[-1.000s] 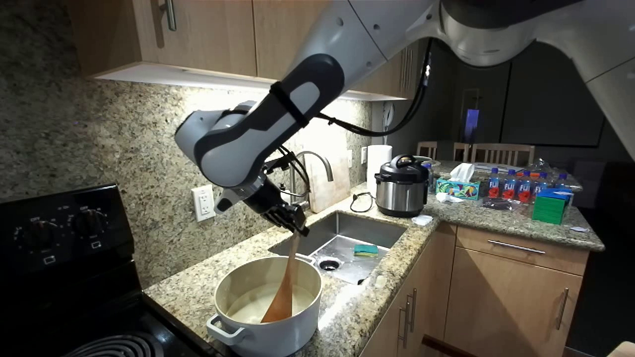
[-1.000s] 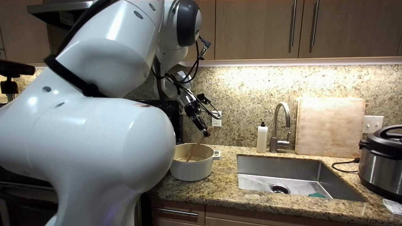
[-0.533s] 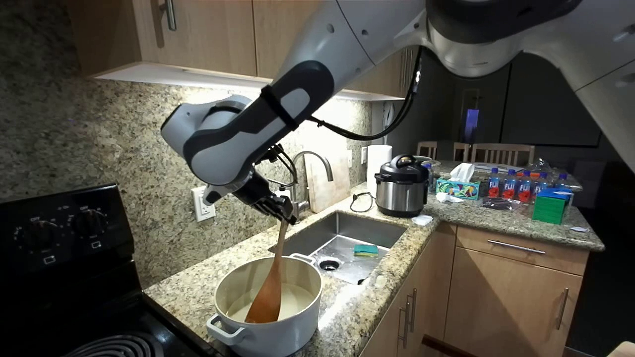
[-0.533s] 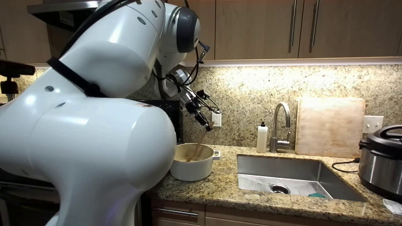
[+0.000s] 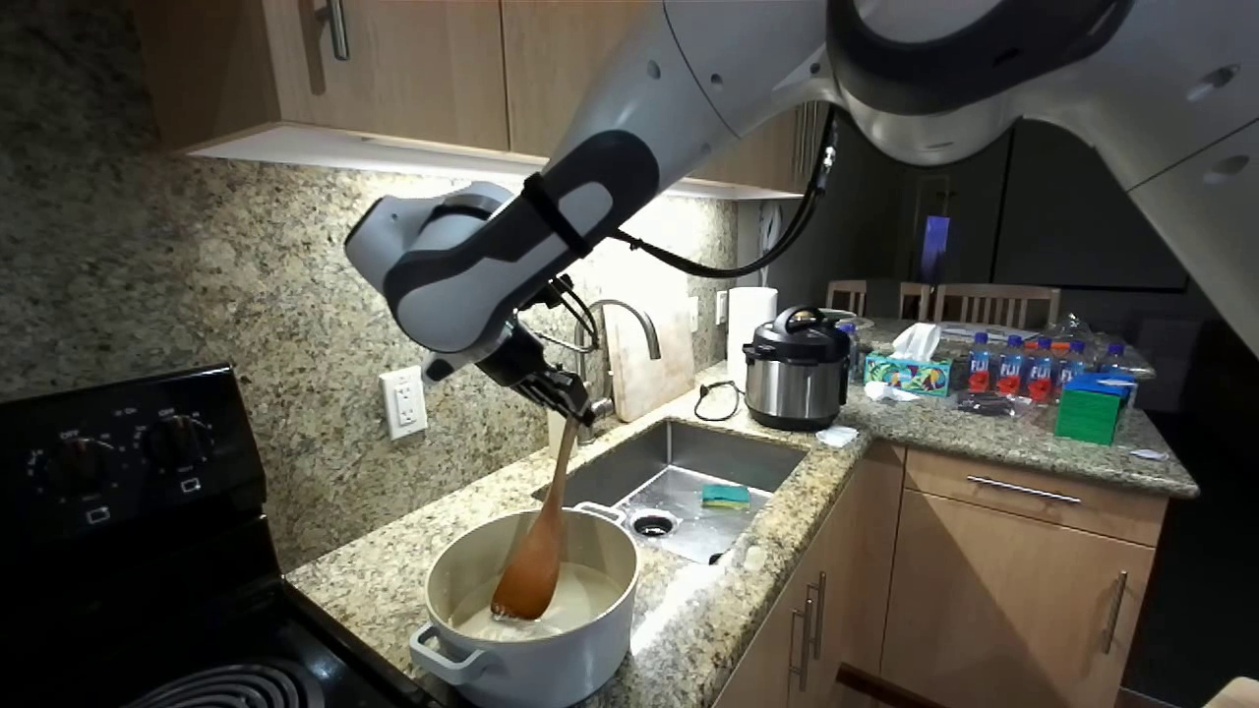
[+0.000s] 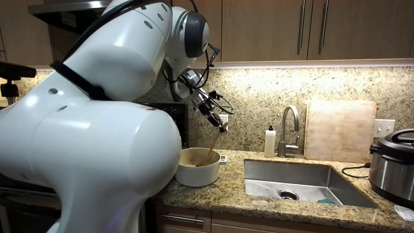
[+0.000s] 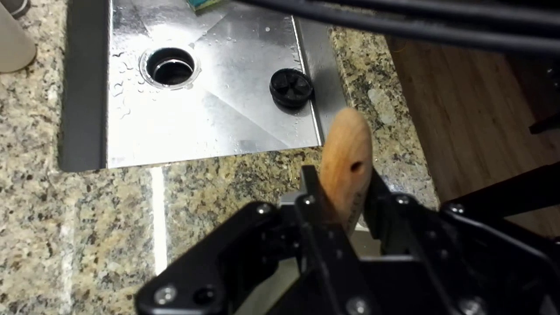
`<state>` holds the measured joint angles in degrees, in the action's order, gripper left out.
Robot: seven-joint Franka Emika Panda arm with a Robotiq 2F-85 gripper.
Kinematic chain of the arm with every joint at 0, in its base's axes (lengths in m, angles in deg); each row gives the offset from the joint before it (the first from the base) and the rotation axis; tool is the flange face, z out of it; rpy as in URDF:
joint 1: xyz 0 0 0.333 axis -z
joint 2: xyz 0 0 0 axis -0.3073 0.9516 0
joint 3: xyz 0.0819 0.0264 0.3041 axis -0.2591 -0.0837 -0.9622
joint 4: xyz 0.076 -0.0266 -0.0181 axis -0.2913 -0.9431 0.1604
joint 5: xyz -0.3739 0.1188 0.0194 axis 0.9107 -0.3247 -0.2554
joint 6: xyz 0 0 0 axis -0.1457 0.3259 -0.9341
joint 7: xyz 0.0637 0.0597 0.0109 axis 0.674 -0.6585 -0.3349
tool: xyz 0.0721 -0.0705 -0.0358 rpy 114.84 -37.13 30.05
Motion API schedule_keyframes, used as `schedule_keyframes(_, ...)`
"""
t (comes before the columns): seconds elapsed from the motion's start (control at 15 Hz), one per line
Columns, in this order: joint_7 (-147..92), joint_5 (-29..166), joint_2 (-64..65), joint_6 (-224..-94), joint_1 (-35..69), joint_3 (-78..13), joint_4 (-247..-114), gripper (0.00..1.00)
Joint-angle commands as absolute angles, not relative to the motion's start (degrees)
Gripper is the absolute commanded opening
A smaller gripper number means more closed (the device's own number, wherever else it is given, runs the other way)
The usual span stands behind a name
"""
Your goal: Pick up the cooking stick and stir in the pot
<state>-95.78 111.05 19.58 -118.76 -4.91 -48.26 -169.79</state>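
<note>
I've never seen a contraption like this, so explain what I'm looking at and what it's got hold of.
This is a white jointed robot arm with a black gripper at its end. Two pictures come from cameras outside the robot; the third is the wrist view, looking past the gripper. The gripper is closed around a long brown wooden spatula, whose broad end reaches into a round off-white pot holding liquid. The pot stands on a speckled stone counter, beside a steel sink with a green-and-yellow sponge inside.

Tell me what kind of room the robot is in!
It's a kitchen, maybe in someone's home: there's a sink with a tap, a black stove, and a pot with a wooden cooking stick in it.
</note>
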Motion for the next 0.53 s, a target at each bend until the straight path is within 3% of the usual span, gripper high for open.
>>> schedule_keyframes(0.0,-92.29,110.92,16.94,-118.22,-3.66,-47.87,-172.68,0.07)
schedule_keyframes(0.47,-92.01,112.37,11.76,-118.61,-2.87,-48.53,-180.71,0.07)
